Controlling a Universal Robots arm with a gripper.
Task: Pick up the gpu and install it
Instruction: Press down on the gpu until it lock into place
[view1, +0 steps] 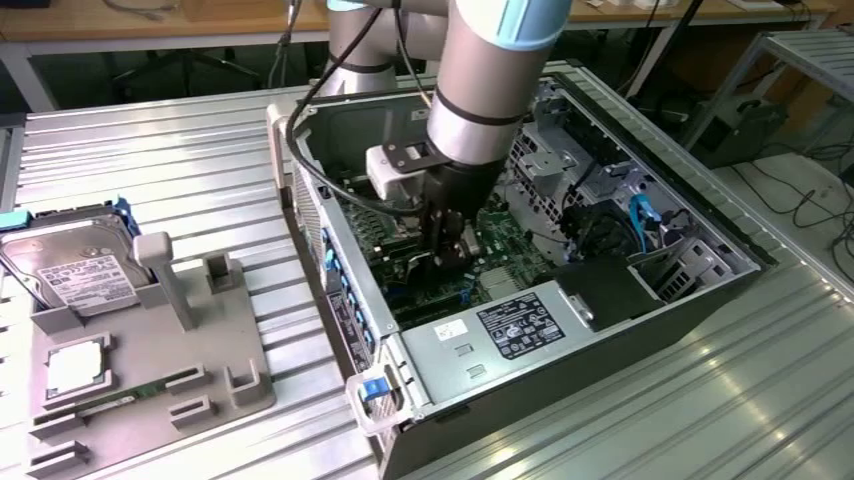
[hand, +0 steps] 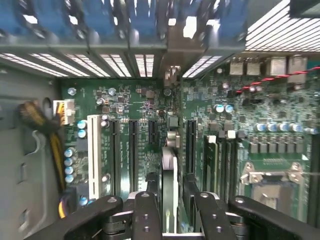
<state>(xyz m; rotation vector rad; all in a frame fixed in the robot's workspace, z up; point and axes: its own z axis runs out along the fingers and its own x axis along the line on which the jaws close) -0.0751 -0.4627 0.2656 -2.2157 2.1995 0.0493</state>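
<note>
Scanning the exterior view left to right: parts tray (view1: 200, 400) with hard drive (view1: 74, 275), then open PC case (view1: 400, 350) where gripper (view1: 451, 250) reaches in; wrist view adds gpu (hand: 169, 172) edge-on between parted fingers (hand: 146, 215), standing over a motherboard (hand: 125, 100) slot, seating nearly done, grip unclear.

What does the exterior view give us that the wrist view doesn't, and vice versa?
Exterior view: the whole open PC case, the power supply, and the grey parts fixture on the exterior view's left, holding a hard drive. Wrist view: close-up of the expansion slots, the empty CPU socket and the yellow cable bundle. Both: the gripper down over the motherboard, with the gpu edge-on between its fingers.
</note>
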